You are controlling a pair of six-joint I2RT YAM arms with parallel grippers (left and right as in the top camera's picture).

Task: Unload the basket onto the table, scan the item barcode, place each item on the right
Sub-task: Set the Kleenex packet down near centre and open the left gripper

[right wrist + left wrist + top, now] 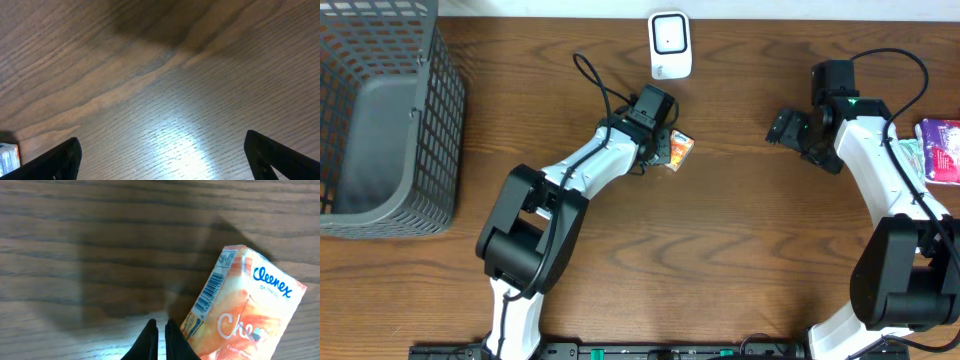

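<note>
Pack (240,310): laid on counter (740,230), barcode shown along one edge.
Left fingers (148,342): clenched, beside pack.
Right fingers (55,160): spread wide, nothing held.
Scanner (670,45): set apart from pack.

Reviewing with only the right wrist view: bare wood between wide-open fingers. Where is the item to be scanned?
Observer: An orange tissue pack lies mid-table by the left end effector, nearer the robot than the white scanner.
Operator: Is it gripped?
Observer: No clear grip. The left end effector is shut, and the pack lies beside it.
Operator: Barcode visible?
Observer: Yes. In the left wrist view the barcode shows along the pack's long side.
</note>
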